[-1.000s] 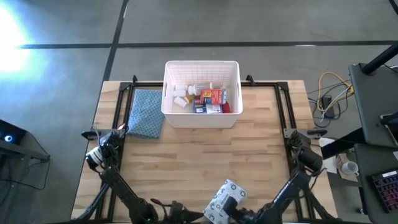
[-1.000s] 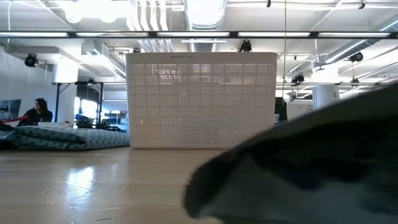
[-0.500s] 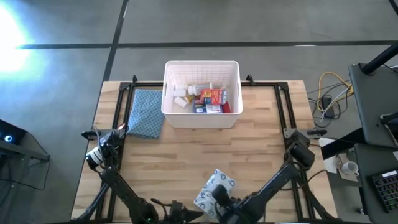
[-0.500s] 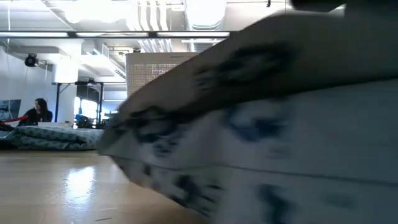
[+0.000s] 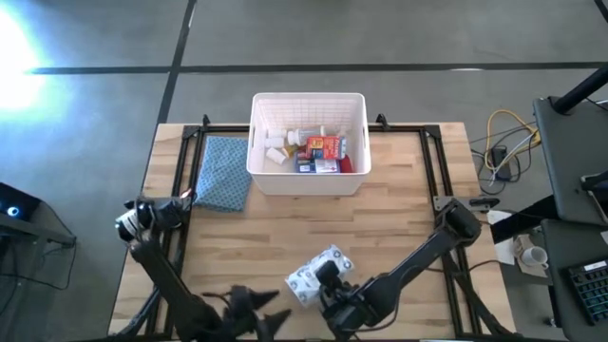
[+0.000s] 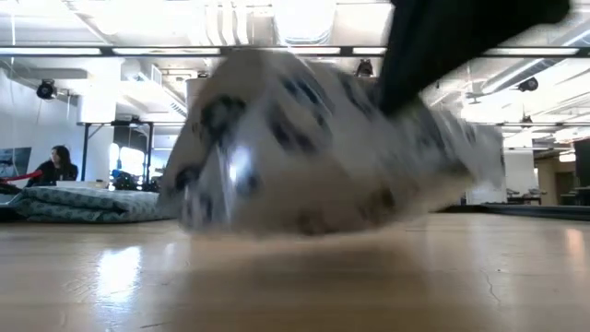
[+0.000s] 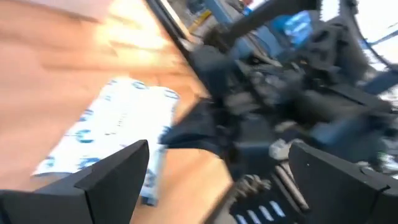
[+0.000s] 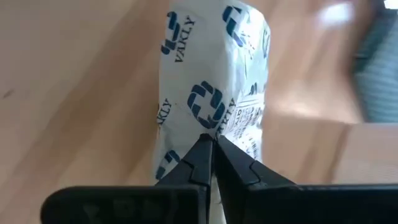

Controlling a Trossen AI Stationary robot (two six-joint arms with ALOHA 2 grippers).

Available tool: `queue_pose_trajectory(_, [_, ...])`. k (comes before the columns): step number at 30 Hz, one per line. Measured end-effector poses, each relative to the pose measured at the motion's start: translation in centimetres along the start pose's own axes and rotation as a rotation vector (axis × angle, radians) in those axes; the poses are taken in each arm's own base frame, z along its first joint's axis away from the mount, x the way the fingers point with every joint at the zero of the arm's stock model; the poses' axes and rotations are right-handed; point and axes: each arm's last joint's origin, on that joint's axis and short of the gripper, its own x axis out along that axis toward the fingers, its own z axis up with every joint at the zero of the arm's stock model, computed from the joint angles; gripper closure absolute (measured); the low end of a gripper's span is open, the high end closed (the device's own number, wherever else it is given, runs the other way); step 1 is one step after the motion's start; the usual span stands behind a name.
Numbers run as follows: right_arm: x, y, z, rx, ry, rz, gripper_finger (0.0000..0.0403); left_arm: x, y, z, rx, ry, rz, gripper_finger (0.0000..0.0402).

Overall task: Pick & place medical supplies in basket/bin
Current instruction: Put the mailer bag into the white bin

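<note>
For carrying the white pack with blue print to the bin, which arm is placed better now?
The right arm. Its claw is already shut on the pack near the table's front edge. The left claw is open beside it, holding nothing. The white bin lies straight ahead.

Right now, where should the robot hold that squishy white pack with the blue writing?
Probably where the right gripper already pinches it: a pinched-up fold around the middle of the white pack, taken from the table's near edge. The fold is slim enough for shut fingers; the puffy middle is soft and can be pinched. The left gripper waits open nearby.
</note>
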Motion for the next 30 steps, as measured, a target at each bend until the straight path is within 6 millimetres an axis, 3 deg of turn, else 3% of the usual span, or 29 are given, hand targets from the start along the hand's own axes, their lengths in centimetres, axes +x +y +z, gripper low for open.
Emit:
queue_pose_trajectory(6, [-3.6,-4.0,0.0,0.115,-0.077,-0.086,0.0396,-0.9,0.2,4.5,0.064,0.002,0.070,0.0039])
queue_pose_trajectory(11, [-6.5,-8.2,-1.0,0.239,-0.100,-0.212,0.0395,-1.3,0.1,6.9,0.105,0.004,0.099,0.0039])
queue_pose_trajectory(20, [-12.7,-17.4,-4.9,0.452,-0.157,-0.493,0.0395,-0.5,0.9,7.6,0.082,-0.021,0.132,0.0039])
queue_pose_trajectory(24, [-13.9,-22.5,-7.4,0.449,-0.134,-0.593,0.0395,0.9,2.2,7.7,0.012,-0.062,0.172,0.0039])
queue_pose_trajectory(30, [-13.3,-30.6,-11.2,0.432,-0.214,-0.623,0.0395,3.7,4.5,9.0,-0.128,-0.159,0.243,0.0039])
